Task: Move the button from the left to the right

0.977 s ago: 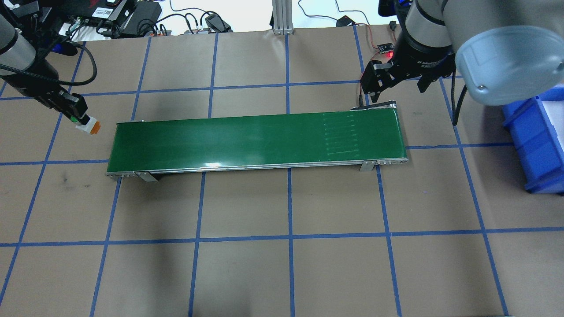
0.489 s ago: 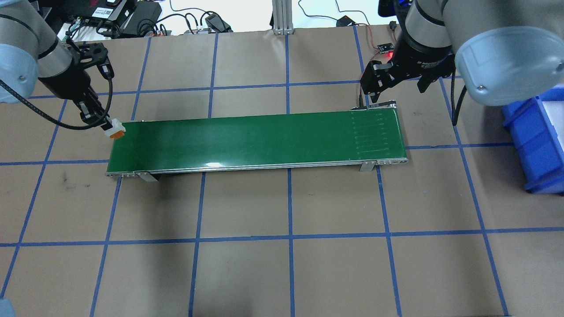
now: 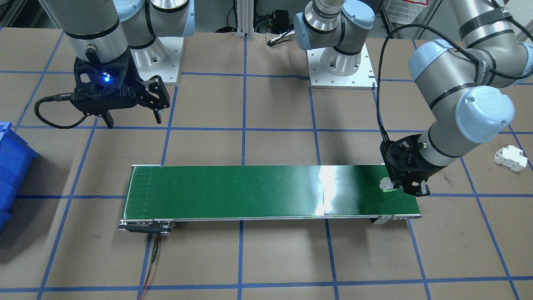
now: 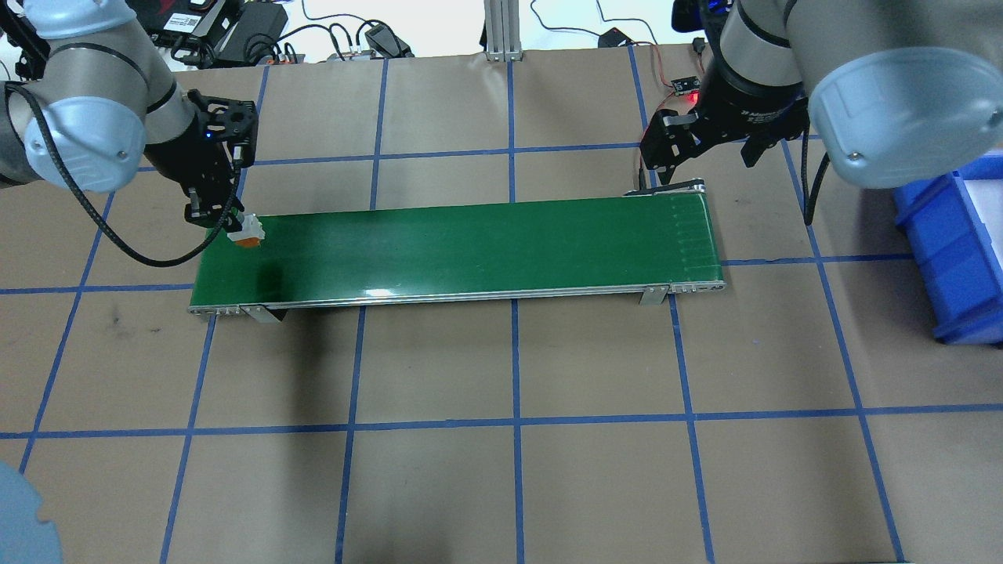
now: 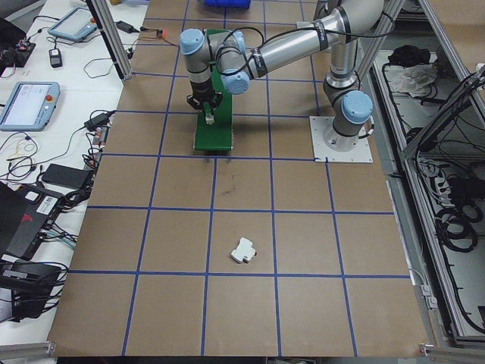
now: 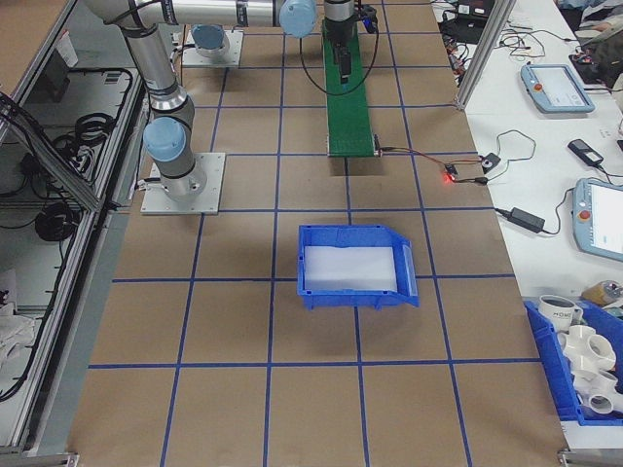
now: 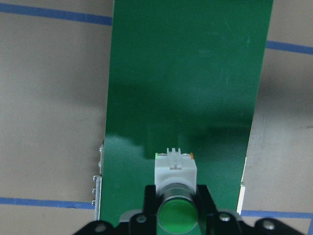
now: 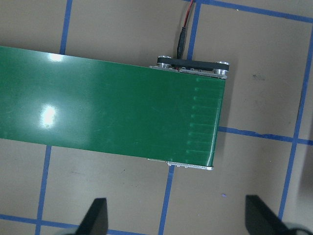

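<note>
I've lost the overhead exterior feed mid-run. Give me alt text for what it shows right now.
The left pincer holds the button over the left end of the green conveyor belt. The right pincer hangs open behind the belt's right end, and a blue bin sits at the right edge of the brown gridded table.

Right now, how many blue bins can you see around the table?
2. One blue bin sits on the table beyond the belt's right end; a second bin, holding white fittings, stands off the table. Others may be hidden.

A brown table (image 4: 517, 486) gridded with blue tape lines (image 4: 515, 356).
</note>
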